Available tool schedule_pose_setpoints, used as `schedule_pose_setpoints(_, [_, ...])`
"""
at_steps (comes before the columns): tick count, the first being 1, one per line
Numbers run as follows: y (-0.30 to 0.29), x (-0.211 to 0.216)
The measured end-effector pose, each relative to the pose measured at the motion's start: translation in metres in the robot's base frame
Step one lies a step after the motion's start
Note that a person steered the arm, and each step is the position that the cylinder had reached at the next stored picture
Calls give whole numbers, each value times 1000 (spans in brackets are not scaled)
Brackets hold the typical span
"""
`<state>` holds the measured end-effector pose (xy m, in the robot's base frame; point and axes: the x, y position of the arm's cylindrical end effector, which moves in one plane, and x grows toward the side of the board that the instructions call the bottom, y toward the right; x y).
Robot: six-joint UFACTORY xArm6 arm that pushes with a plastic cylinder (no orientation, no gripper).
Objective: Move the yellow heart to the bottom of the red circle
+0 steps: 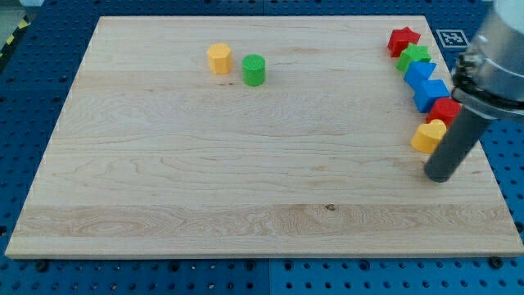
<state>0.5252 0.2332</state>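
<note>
The yellow heart [428, 136] lies near the board's right edge. The red circle [446, 109] sits just above and to the right of it, touching it and partly hidden by the arm. My tip [438, 177] rests on the board just below and slightly right of the yellow heart, with a small gap between them.
A column at the right edge holds a red star [402, 40], a green star [414, 57] and two blue blocks [419, 74] [431, 93]. A yellow hexagon [219, 58] and a green cylinder [254, 70] sit at the top left. The wooden board [246, 180] lies on a blue pegboard table.
</note>
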Motion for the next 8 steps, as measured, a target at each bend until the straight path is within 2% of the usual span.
schedule_pose_setpoints(3, [6,-12])
schedule_pose_setpoints(5, [-56,-19])
schedule_pose_setpoints(8, [-47,-39])
